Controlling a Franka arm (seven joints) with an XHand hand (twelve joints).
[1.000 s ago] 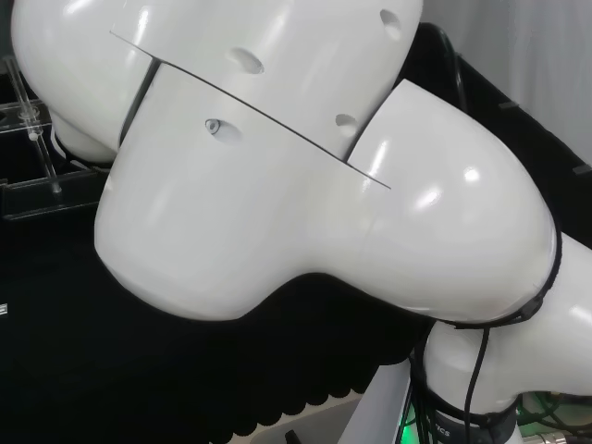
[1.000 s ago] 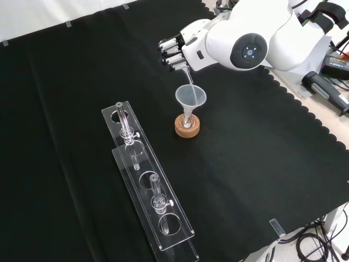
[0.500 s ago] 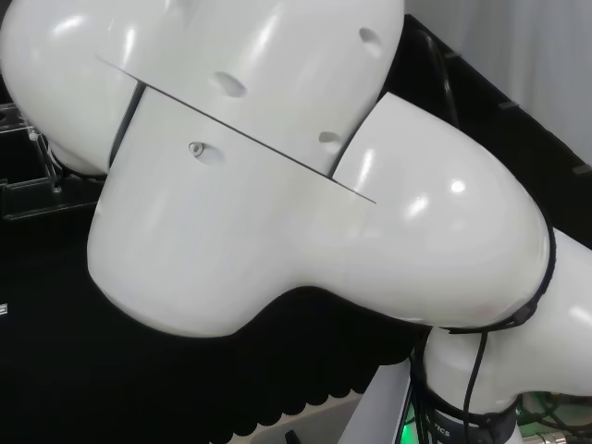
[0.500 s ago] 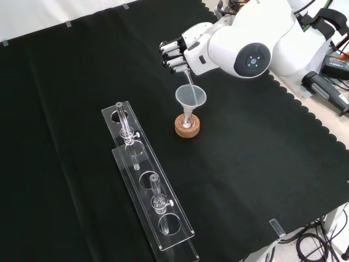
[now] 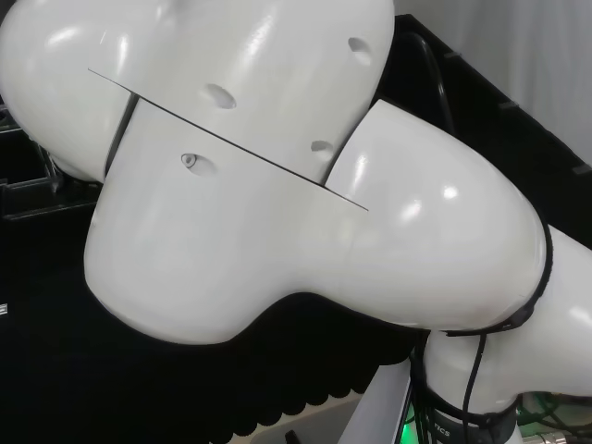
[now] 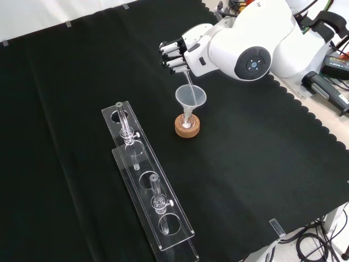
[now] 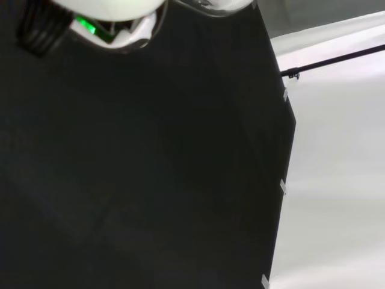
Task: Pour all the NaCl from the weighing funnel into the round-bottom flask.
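Hand [image 6: 177, 53], fingers curled on the tilted weighing funnel [image 6: 188, 81], judged light, fragile, slippery glass; flask [image 6: 187, 124] directly beneath.

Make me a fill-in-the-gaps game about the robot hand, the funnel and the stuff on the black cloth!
1. The hand holds a thin clear weighing funnel tilted down into the wide ___ below it.
2. The round-bottom flask sits on a ___ ring.
3. In the front view, the clear racks lie to the ___ of the flask.
4. The bench is covered with a ___ cloth.

Missing words: funnel; cork; left; black
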